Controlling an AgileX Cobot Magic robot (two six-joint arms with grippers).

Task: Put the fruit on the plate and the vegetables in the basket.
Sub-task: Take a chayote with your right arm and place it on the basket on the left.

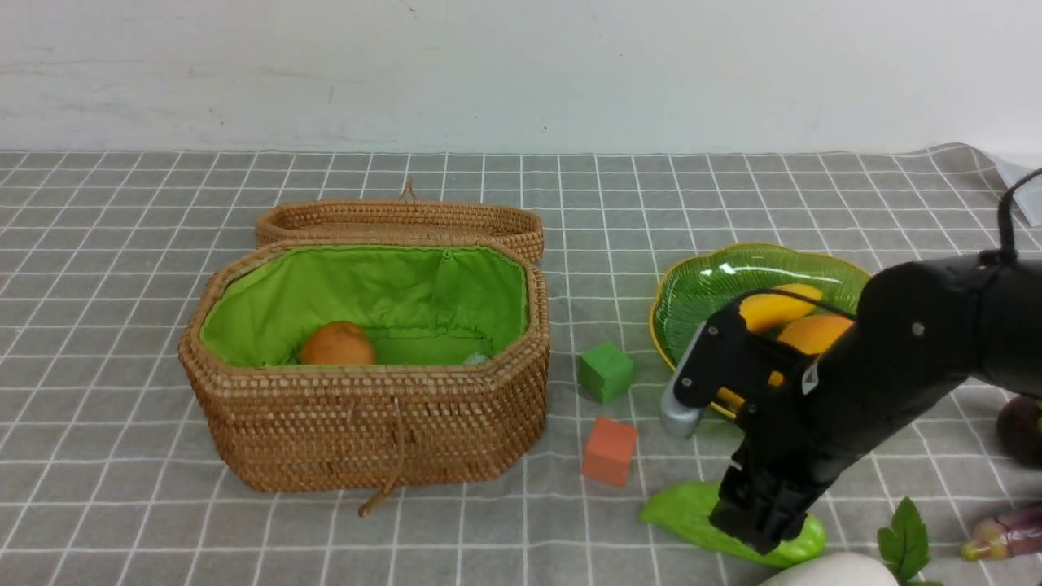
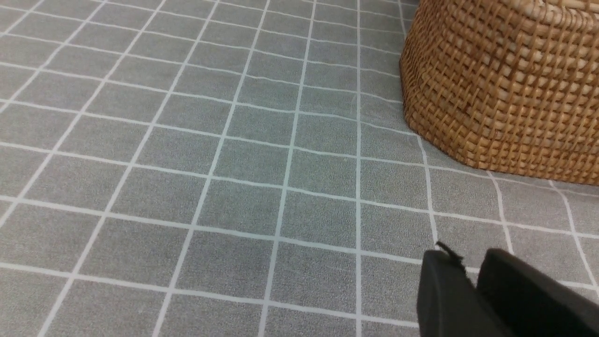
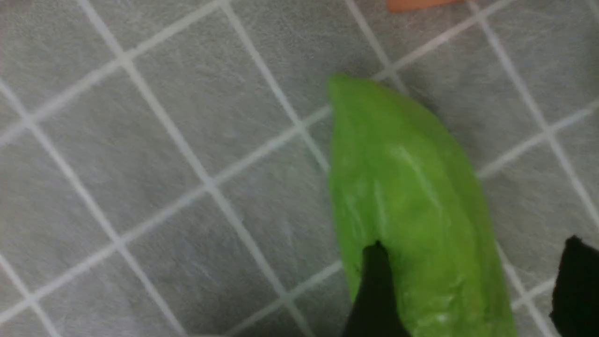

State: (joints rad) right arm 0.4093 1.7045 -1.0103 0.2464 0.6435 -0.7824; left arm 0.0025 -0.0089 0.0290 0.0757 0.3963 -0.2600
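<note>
Right tool (image 1: 763,531) spread astride the light green gourd (image 1: 685,513); left tool (image 2: 469,269) slightly open near the basket (image 2: 505,93).

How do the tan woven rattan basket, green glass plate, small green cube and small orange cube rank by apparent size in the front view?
1. Tan woven rattan basket.
2. Green glass plate, partly covered.
3. Green cube and orange cube: look alike, so unranked.
</note>
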